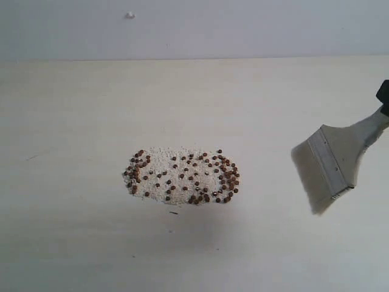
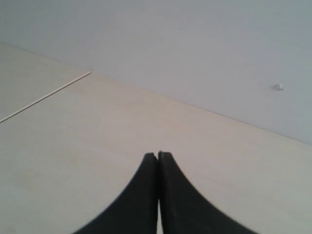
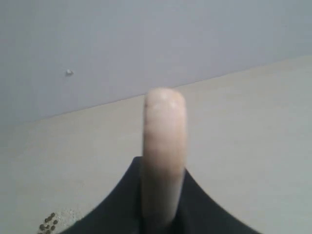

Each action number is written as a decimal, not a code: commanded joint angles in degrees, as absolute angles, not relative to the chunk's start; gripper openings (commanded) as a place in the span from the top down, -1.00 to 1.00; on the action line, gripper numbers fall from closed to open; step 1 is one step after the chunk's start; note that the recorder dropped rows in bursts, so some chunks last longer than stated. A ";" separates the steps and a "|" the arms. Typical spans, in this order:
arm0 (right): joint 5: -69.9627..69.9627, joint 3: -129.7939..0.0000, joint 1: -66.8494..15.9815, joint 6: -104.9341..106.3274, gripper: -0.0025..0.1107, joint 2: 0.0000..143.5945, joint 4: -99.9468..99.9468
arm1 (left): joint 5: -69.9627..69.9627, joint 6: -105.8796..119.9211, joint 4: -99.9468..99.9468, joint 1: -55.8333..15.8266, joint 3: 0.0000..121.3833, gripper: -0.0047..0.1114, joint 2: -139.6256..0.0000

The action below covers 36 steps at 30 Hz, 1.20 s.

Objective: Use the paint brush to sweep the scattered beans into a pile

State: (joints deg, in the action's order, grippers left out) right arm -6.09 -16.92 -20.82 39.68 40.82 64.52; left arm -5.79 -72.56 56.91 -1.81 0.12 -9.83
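Observation:
Small reddish-brown beans (image 1: 182, 176) lie in an oval patch at the table's middle, mixed with fine white grains and densest at its left and right ends. The paint brush (image 1: 331, 164) is to the right of the patch and apart from it, with its off-white bristles (image 1: 308, 176) toward the beans and its silver ferrule behind them. My right gripper (image 1: 383, 92) shows only at the frame's edge. In the right wrist view that gripper (image 3: 163, 165) is shut on the pale wooden handle (image 3: 164, 126), with a few beans (image 3: 48, 225) in one corner. My left gripper (image 2: 158, 155) is shut on nothing over bare table.
The pale table (image 1: 73, 243) meets a grey wall at the back. A small white speck (image 1: 130, 15) sits on that wall. A thin seam (image 2: 48, 95) crosses the tabletop in the left wrist view. A tiny dark mark (image 1: 174, 212) lies just in front of the patch.

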 commanded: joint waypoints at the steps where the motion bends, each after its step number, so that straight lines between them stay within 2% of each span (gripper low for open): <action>1: -5.70 -17.74 -20.64 38.80 0.96 40.88 63.84 | -6.39 -72.36 56.27 -1.73 0.00 0.92 -9.42; 18: -4.44 -17.61 -20.64 38.80 0.96 40.88 64.34 | -6.39 -72.36 56.27 -1.73 0.00 0.92 -9.42; 32: -12.37 -17.61 -20.64 41.89 0.96 37.14 63.95 | -6.39 -72.36 56.27 -1.73 0.00 0.92 -9.42; 36: -10.02 -17.50 -20.64 34.77 0.96 35.79 51.45 | -6.39 -72.36 56.27 -1.73 0.00 0.92 -9.42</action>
State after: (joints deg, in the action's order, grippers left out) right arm -11.19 -17.19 -20.82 40.32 36.78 60.79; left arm -6.03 -72.43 56.91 -1.81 0.12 -9.83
